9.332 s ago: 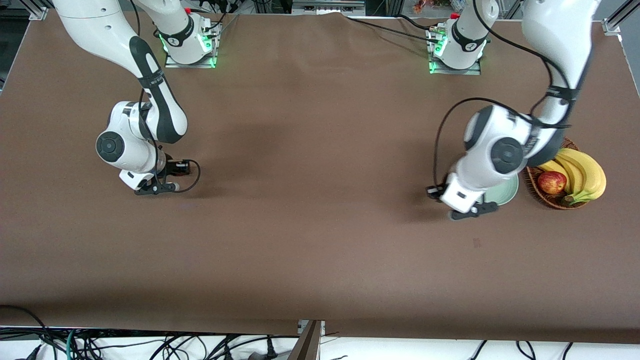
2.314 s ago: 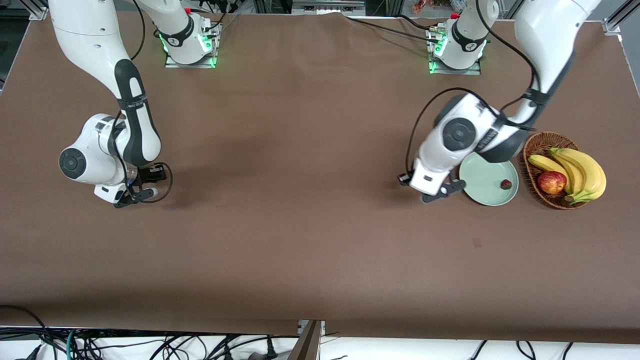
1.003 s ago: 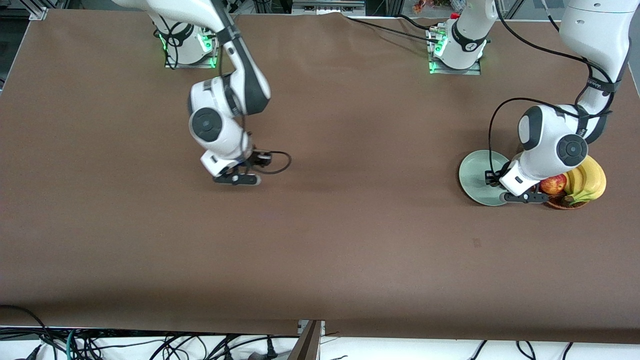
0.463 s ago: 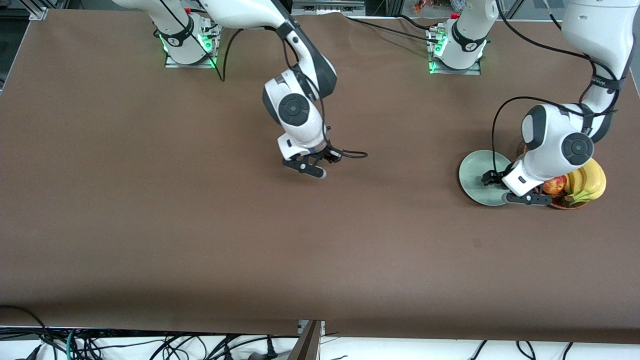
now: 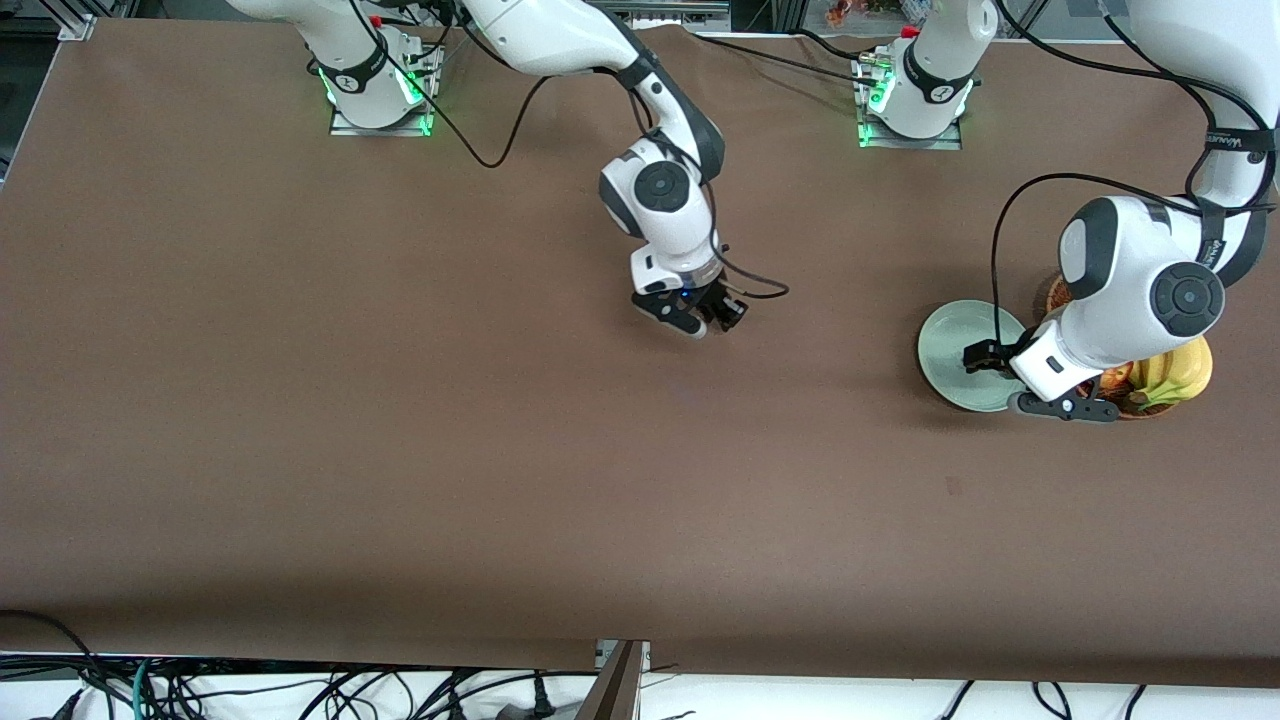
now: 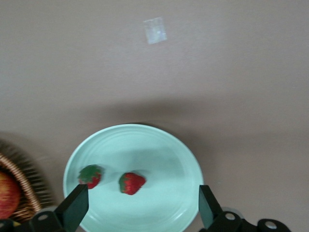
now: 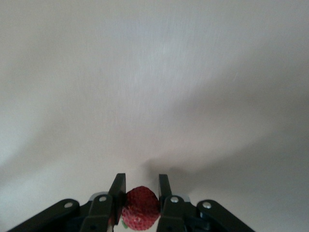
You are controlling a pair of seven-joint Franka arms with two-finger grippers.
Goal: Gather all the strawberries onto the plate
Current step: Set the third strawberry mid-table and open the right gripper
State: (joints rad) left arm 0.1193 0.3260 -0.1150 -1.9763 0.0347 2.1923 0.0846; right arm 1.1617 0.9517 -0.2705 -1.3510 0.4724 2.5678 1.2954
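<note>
My right gripper [image 5: 700, 318] is over the middle of the table, shut on one strawberry [image 7: 140, 208], which shows between its fingers [image 7: 119, 186] in the right wrist view. The strawberry is hidden in the front view. The pale mint-green plate [image 5: 948, 345] lies toward the left arm's end of the table, beside the basket. My left gripper [image 5: 1025, 382] hangs open and empty over the plate's edge. In the left wrist view the plate [image 6: 164, 154] holds two strawberries, one [image 6: 132, 182] near its middle and one [image 6: 91, 175] nearer the basket. My left arm hides both in the front view.
A brown wicker basket [image 5: 1135, 408] with bananas [image 5: 1180, 365] and a red-yellow apple [image 6: 6, 193] stands beside the plate, mostly under my left arm. A small pale mark [image 6: 155, 30] is on the brown cloth nearer the front camera than the plate.
My right arm has swung from the right arm's end of the table to the middle, carrying the strawberry. My left gripper has moved from the plate's far side toward the basket.
</note>
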